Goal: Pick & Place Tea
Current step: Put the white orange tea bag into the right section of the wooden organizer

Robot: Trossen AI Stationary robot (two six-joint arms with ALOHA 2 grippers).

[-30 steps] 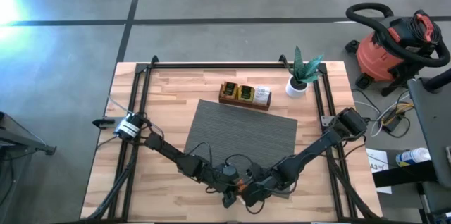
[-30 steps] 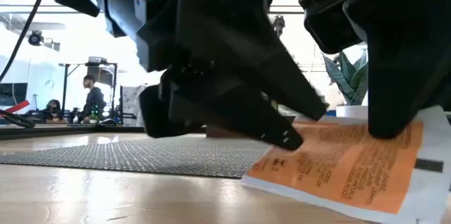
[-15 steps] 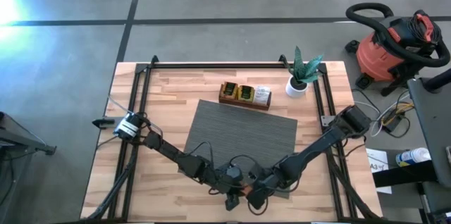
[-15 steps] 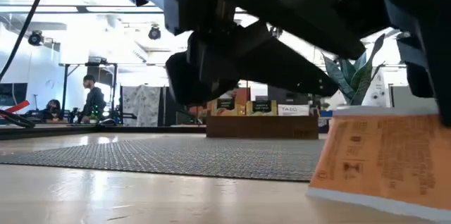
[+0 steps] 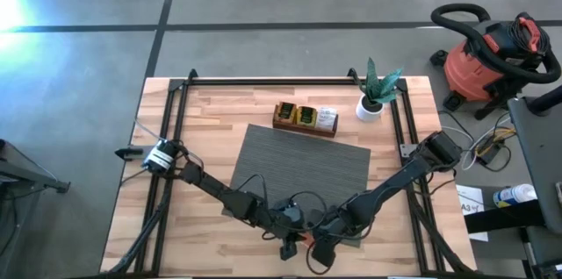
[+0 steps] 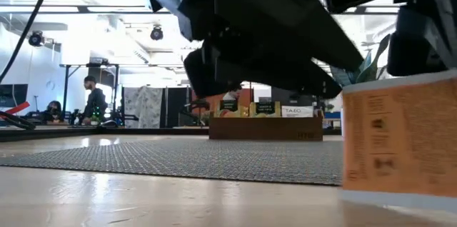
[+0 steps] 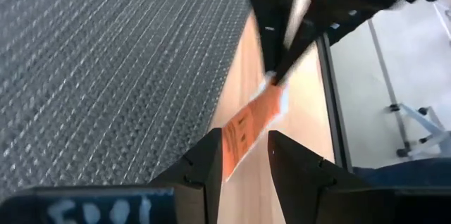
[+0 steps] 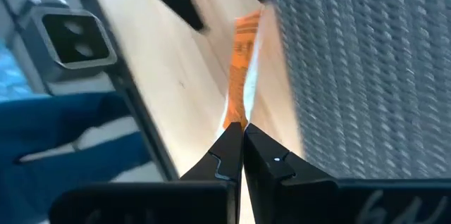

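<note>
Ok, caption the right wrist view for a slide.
Right gripper shut on an orange tea sachet, holding it edge-on above the wooden table beside the grey mat.

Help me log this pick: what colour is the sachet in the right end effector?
Orange with small dark print, white-edged; the sachet shows best in the low view.

A: Count pls?
B: 2 arms, 1 orange sachet (image 6: 400, 141), 1 grey mat (image 5: 303, 169), 1 wooden tray (image 5: 305, 118), 1 potted plant (image 5: 376, 93), 1 red vac (image 5: 492, 55).
</note>
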